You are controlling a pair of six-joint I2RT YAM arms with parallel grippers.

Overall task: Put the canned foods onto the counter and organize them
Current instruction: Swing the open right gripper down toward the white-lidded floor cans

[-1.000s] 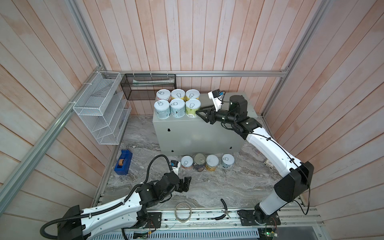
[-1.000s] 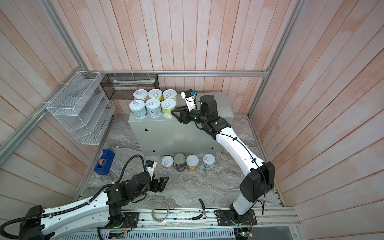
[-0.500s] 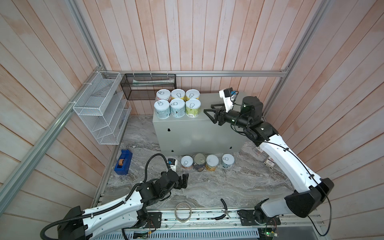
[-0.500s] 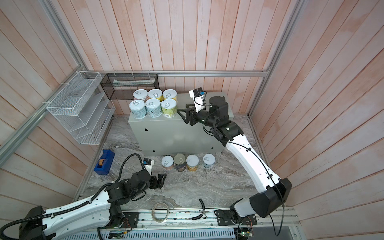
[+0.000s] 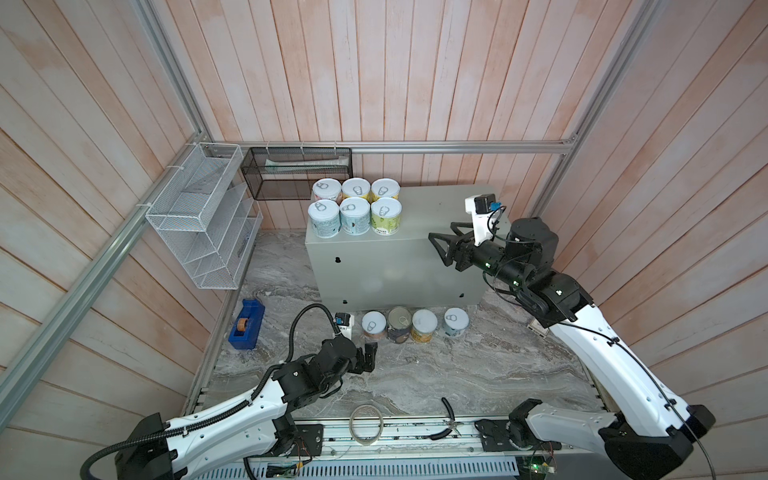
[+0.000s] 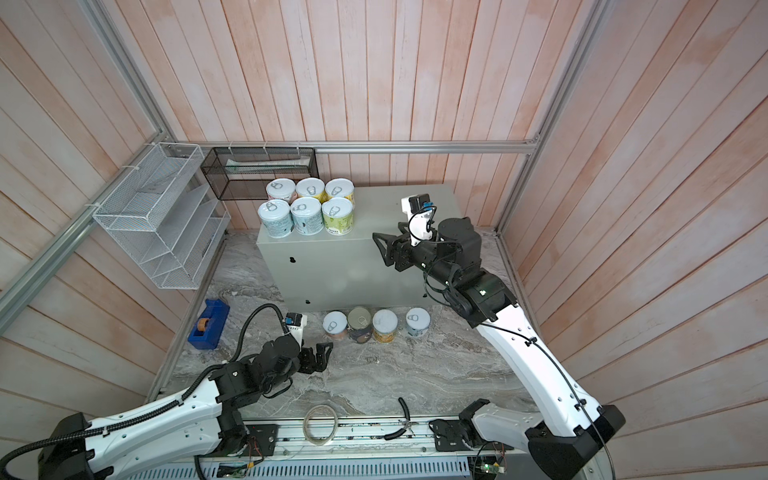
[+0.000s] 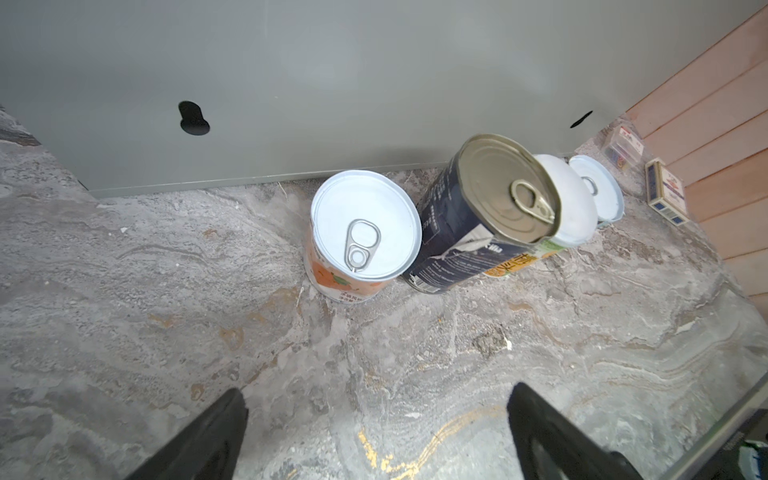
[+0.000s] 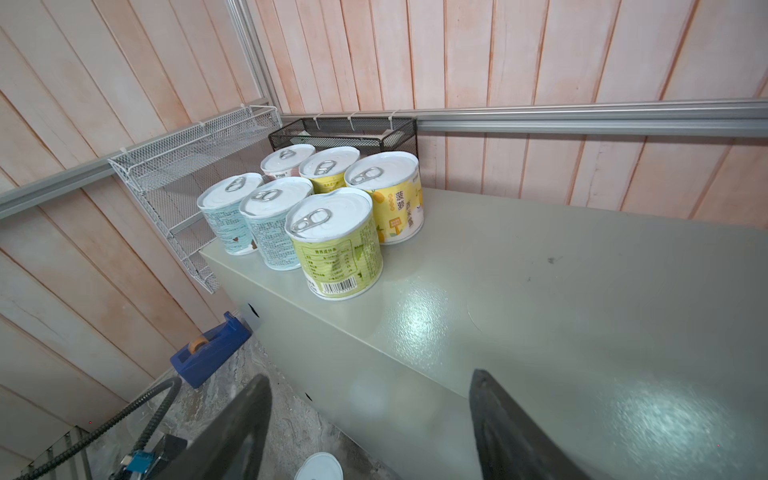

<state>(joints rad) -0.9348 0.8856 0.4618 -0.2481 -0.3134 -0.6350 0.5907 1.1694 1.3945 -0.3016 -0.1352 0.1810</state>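
Several canned foods stand in two rows at the back left of the counter (image 5: 419, 216); the nearest is a yellow-green can (image 5: 386, 216) (image 8: 334, 241). On the floor before the counter stands a row: an orange-labelled can (image 5: 374, 324) (image 7: 365, 224), a taller navy can (image 5: 399, 326) (image 7: 490, 199), a white-lidded can (image 5: 424, 325) and a pale blue can (image 5: 456, 321). My left gripper (image 5: 370, 357) (image 7: 376, 392) is open and empty, low over the floor just short of the orange-labelled can. My right gripper (image 5: 441, 241) (image 8: 370, 376) is open and empty over the counter's front edge, right of the grouped cans.
A blue tape dispenser (image 5: 246, 324) lies on the floor at left. A white wire rack (image 5: 199, 216) and a black mesh basket (image 5: 297, 172) hang on the walls. A tape roll ring (image 5: 366, 424) and pliers (image 5: 446, 419) lie near the front rail. Small boxes (image 7: 665, 193) sit by the right wall.
My right gripper has drawn back to the right, away from the yellow-green can, and its jaws have spread apart. My left gripper has edged slightly toward the floor cans.
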